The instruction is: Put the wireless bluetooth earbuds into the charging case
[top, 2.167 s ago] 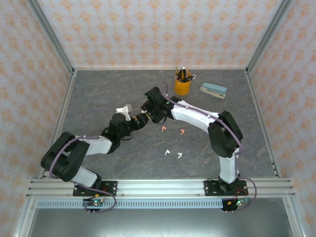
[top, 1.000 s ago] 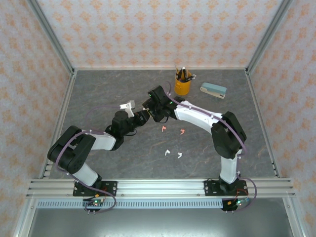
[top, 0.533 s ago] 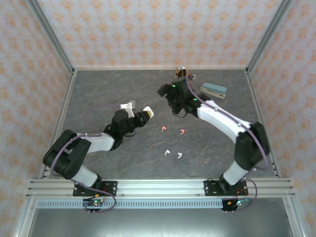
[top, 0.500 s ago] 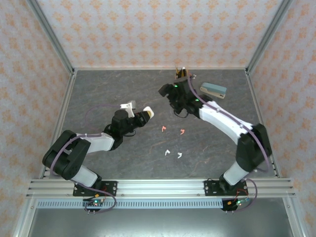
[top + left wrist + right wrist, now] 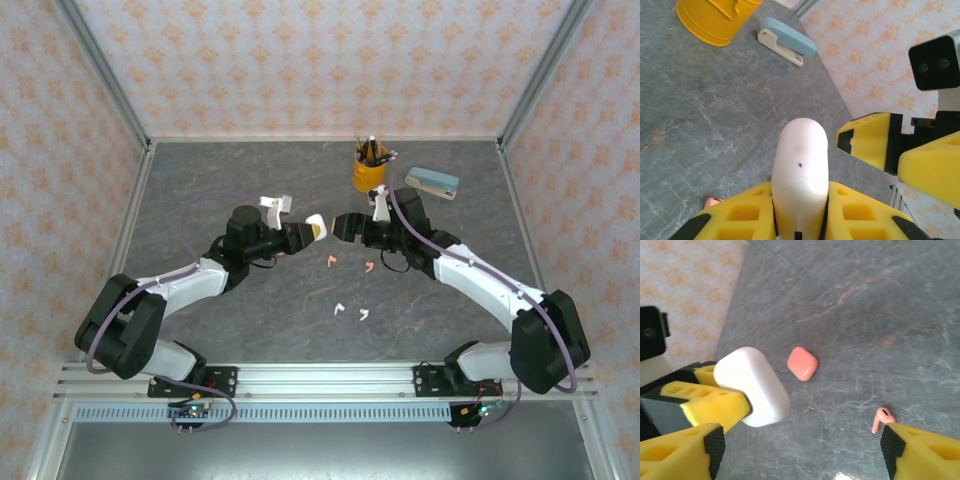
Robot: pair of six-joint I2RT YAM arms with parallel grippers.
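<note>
White plastic comes first: one white earbud (image 5: 339, 309) and the other white earbud (image 5: 364, 314) lie on the table (image 5: 200, 190), well to the near side of the white case (image 5: 316, 227). Between them and the case sit one pink earbud (image 5: 331, 261) and the other pink earbud (image 5: 369, 266), loose and apart from everything.

The case itself looks held clear of the table, pinched narrow at its back end by the left fingers (image 5: 297, 234). Its long axis runs straight out of them, with the rounded free end aimed at the right fingers (image 5: 347, 226). Those stand wide and empty just beside that free end, mouth turned toward it — so the right arm is the nearer one for whatever is done to the lid, which looks shut. A pink case (image 5: 802, 363) rests on the table near the white case. Beyond the white case stand a yellow pen cup (image 5: 369, 175) and, farther off, a stapler (image 5: 432, 182).

Half a second earlier the right fingers were up by the cup, well apart from the case. They have since swung down to face it, and the left arm has carried the case farther toward the table's middle.
</note>
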